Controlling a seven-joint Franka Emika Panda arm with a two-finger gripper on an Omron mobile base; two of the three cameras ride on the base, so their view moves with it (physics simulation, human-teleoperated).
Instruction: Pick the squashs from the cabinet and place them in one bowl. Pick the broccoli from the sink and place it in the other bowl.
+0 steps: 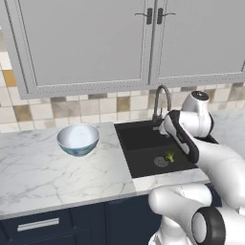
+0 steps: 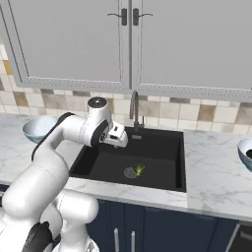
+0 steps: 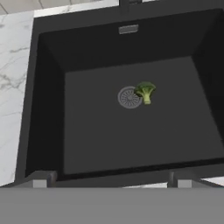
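Broccoli lies on the sink floor just beside the drain, clear for a straight descent. Above it hangs the gripper, fingers spread wide and empty, camera aimed down to line up the grasp.

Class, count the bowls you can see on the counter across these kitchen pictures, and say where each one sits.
2. One bowl sits on the counter left of the sink. The other bowl sits right of the sink, cut off by the right base view's edge. More may lie out of view.
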